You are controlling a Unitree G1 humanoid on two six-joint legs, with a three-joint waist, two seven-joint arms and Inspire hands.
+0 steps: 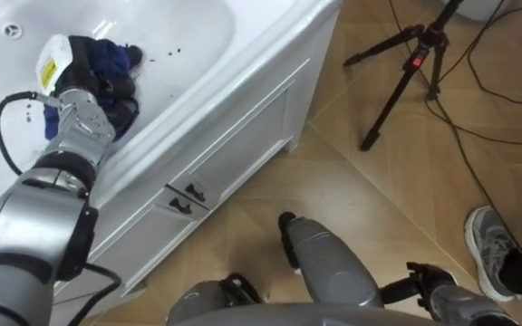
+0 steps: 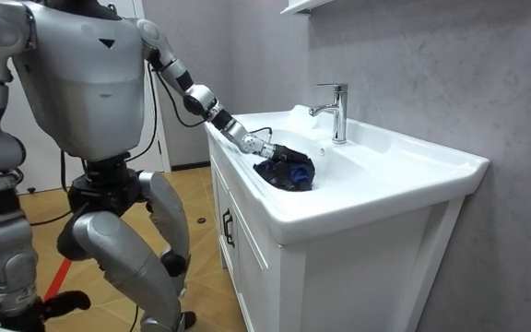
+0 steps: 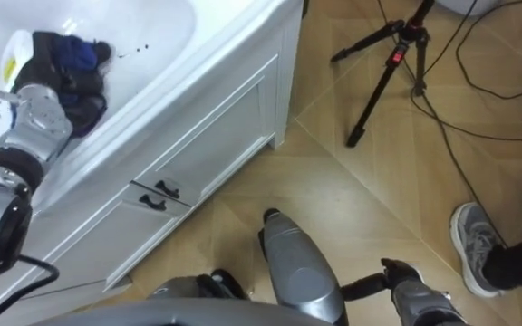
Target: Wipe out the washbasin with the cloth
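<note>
In one basin (image 1: pixel 193 36), one dark cloth (image 1: pixel 116 59)

Left arm is doing the work here. It enters at seven o'clock of the left eye view with the elbow bent, and the silver forearm climbs toward eleven. The wrist is about in line with the forearm. The left hand (image 1: pixel 78 68) is out at ten o'clock, back turned up and palm facing down. In the room view that same arm stretches forward and down from the shoulder, reaching away from the chest toward three o'clock. The right arm hangs low at the side, and the right hand (image 1: pixel 426 275) shows at five o'clock, down beside the leg. The robot stands upright, knees a little bent.
</note>
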